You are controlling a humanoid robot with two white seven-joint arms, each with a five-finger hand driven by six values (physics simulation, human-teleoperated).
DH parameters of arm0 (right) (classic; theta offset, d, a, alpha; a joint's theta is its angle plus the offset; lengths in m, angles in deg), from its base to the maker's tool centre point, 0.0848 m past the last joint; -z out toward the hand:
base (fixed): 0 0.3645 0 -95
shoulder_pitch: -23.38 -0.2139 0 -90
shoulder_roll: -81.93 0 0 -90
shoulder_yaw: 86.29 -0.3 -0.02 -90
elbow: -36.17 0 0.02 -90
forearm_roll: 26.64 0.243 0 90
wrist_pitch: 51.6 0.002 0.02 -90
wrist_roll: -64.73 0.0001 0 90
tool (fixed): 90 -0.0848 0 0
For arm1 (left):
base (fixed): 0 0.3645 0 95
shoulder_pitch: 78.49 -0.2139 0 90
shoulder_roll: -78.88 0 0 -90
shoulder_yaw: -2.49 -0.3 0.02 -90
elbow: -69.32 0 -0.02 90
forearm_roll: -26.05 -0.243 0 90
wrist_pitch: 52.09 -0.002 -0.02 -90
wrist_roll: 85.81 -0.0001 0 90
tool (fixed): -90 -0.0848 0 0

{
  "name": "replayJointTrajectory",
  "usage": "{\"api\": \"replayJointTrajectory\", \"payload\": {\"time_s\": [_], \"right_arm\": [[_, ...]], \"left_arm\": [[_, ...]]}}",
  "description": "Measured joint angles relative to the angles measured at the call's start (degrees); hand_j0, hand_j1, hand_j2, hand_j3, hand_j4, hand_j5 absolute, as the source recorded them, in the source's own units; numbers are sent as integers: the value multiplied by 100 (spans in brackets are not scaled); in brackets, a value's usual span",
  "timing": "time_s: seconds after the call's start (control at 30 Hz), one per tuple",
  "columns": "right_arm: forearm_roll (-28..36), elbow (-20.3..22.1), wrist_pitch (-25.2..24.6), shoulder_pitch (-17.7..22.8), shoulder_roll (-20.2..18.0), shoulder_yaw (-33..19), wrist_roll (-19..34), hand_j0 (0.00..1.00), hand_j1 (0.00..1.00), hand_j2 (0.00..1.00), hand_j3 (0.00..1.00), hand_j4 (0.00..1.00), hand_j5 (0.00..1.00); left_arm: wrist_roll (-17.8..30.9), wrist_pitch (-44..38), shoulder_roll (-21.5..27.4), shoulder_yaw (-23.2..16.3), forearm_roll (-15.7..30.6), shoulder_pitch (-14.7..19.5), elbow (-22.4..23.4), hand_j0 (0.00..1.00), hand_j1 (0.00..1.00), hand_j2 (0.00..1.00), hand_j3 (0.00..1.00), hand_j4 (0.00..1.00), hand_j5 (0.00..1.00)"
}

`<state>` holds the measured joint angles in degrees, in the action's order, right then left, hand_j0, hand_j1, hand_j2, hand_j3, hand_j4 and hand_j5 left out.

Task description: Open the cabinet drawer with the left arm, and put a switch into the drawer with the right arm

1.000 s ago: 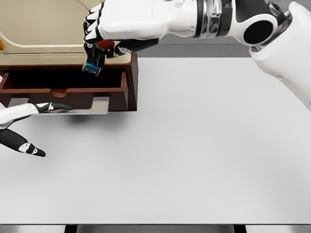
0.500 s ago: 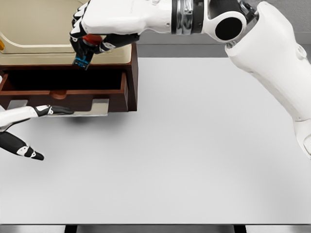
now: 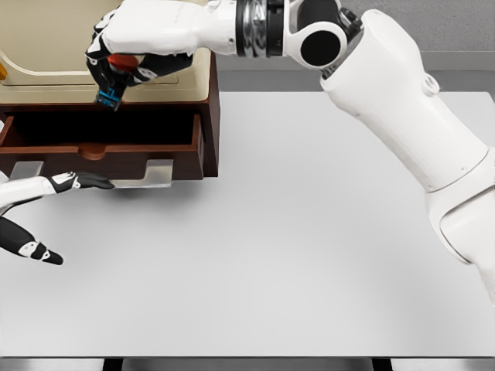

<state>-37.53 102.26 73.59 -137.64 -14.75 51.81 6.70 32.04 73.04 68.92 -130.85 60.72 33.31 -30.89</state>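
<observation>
The brown wooden drawer (image 3: 108, 154) stands pulled out of the cream cabinet (image 3: 54, 46) at the upper left, its dark inside showing. My right hand (image 3: 116, 73) reaches across above the drawer's opening, shut on the switch (image 3: 110, 91), a small black and blue part with a red cap by the thumb. The switch hangs just over the drawer's back edge. My left hand (image 3: 46, 212) lies at the left edge, open, with one finger stretched along the grey handle (image 3: 143, 174) under the drawer front.
The white table (image 3: 309, 247) spreads to the right and front of the cabinet. My long right arm (image 3: 387, 93) crosses the upper part of the view.
My right hand has carried the switch leftward and slightly up along the drawer opening. The left hand has slid a little lower and to the left.
</observation>
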Motion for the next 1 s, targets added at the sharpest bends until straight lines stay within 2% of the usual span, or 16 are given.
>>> {"api": "replayJointTrajectory", "payload": {"time_s": [0.37, 0.5, 0.63, 0.83, 0.87, 1.0], "right_arm": [[-878, -78, -2, 70, 380, -509, 6, 40, 40, 40, 40, 40, 40], [-973, -106, -1, 132, 487, -542, 7, 57, 57, 57, 57, 57, 57], [-994, -129, -1, 185, 604, -551, 6, 65, 65, 65, 65, 65, 65], [-1006, -163, -3, 211, 661, -554, 6, 69, 69, 69, 69, 69, 69], [-1009, -167, -2, 220, 664, -553, 6, 74, 74, 74, 74, 74, 74], [-1013, -174, -1, 229, 668, -553, 2, 74, 74, 74, 74, 74, 74]], "left_arm": [[6, 21, 223, -9, 30, 0, -63, 100, 100, 100, 100, 100, 100], [-25, 4, 244, 71, -3, 0, -41, 100, 100, 100, 100, 100, 100], [-38, -1, 242, 137, -10, 36, -22, 100, 100, 100, 100, 100, 100], [-41, -1, 240, 254, -8, -17, -17, 100, 100, 100, 100, 100, 100], [-41, -2, 242, 260, -6, -17, -16, 100, 100, 100, 100, 100, 100], [-41, -2, 247, 265, -6, -26, -22, 100, 100, 100, 100, 100, 100]]}}
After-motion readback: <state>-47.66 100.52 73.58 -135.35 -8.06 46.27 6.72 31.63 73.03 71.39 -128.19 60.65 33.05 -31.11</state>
